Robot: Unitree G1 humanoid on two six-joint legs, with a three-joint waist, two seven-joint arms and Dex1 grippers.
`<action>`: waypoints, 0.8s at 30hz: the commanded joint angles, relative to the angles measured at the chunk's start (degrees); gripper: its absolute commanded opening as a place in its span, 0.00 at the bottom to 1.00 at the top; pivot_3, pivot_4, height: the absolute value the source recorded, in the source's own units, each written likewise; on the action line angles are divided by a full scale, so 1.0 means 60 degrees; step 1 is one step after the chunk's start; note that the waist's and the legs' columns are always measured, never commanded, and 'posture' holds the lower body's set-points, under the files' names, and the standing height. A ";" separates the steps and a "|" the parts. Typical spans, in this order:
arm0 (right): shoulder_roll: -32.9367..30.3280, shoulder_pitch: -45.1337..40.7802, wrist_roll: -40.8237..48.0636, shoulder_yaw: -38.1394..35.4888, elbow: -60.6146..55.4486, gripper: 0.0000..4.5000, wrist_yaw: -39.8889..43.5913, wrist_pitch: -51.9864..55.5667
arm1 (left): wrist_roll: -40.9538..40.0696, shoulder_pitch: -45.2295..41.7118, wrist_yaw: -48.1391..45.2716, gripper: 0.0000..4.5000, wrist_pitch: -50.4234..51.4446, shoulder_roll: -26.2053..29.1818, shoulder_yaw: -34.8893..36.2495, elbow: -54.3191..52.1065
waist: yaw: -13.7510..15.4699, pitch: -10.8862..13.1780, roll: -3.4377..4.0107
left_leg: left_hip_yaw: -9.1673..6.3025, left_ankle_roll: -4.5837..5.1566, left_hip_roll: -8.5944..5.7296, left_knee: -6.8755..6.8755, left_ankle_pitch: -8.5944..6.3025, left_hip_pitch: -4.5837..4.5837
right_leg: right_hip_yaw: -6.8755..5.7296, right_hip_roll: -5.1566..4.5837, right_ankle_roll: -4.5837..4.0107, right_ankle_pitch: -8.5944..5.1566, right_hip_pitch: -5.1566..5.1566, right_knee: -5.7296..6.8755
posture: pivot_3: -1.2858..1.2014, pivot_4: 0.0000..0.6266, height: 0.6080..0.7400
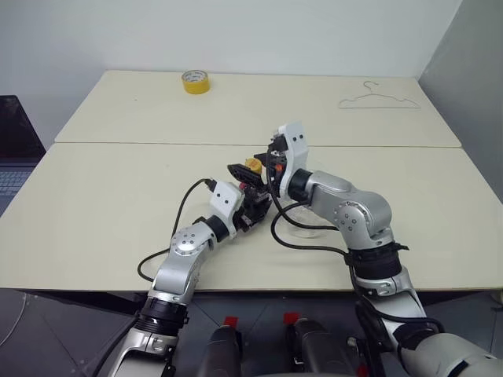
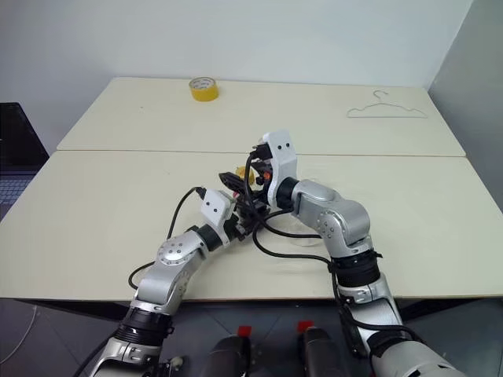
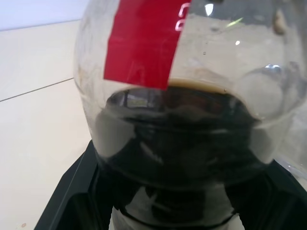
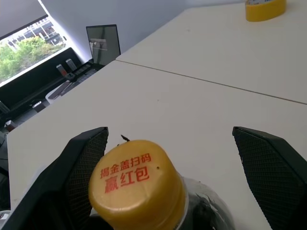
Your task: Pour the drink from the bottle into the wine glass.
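Currently, the left gripper (image 1: 250, 210) is clenched on the bottle (image 3: 192, 110), holding it above the near table (image 1: 94, 220), just in front of the seam between the 2 tabletops. The right gripper (image 4: 168, 158) stands released, its 2 black fingers (image 4: 84, 167) spread wide on either side of the cap (image 4: 136, 184) without touching it.

Step in hand, as judged: cap removal before pouring.
1. Centre the cap between the right fingers so both pads meet it at the same height.
2. Close squarely on the cap skirt, not the domed top, which would let the pads slide off.
3. Keep the left grip firm; a rounded plastic body is likely to turn inside the jaws once torque is applied.
4. Hold the bottle upright while unscrewing.

Materials and shapes: the bottle is clear plastic with a rounded body and a red label strip. The drink (image 3: 182, 143) is dark brown with pale foam along its upper edge. The cap is smooth yellow-orange plastic with red printing. Finger pads carry a fine mesh texture. A clear, round glass item, probably the wine glass (image 1: 302, 222), sits on the table under the right forearm; its stem cannot be made out.
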 commanded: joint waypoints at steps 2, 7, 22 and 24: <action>0.0107 -0.0182 -0.0017 -0.0336 -0.0034 0.98 -0.0077 -0.0331 | 0.0283 0.0220 0.0067 0.69 0.0199 0.0035 -0.0100 0.0272 | 0.0001 0.0000 0.0000 | 0.0000 0.0000 0.0000 0.0000 0.0000 0.0001 | 0.0000 0.0000 0.0000 0.0000 0.0000 0.0000 | 0.52 0.24 1.00; 0.0183 -0.0241 0.0012 -0.0468 -0.0010 0.98 -0.0168 -0.0333 | 0.0272 0.0183 0.0066 0.69 0.0204 0.0029 -0.0098 0.0295 | 0.0000 0.0000 0.0000 | -0.0001 0.0000 0.0001 -0.0001 0.0000 0.0001 | -0.0001 0.0000 -0.0001 0.0000 0.0000 0.0000 | 0.52 0.24 1.00; -0.0457 0.0311 0.0441 -0.0782 -0.1207 0.98 -0.0065 0.0541 | 0.0277 0.0173 0.0028 0.69 0.0192 0.0104 -0.0068 0.0341 | 0.0004 0.0000 0.0000 | -0.0001 0.0000 0.0001 -0.0004 0.0000 0.0000 | 0.0001 0.0000 -0.0001 -0.0001 0.0000 -0.0001 | 0.52 0.24 1.00; -0.0547 0.0363 0.0528 -0.0788 -0.1364 0.98 -0.0075 0.0654 | 0.0281 0.0166 0.0017 0.69 0.0186 0.0108 -0.0072 0.0359 | 0.0004 0.0000 0.0000 | -0.0001 0.0000 0.0001 -0.0003 0.0000 0.0001 | 0.0000 0.0000 -0.0001 -0.0001 0.0000 -0.0001 | 0.52 0.24 1.00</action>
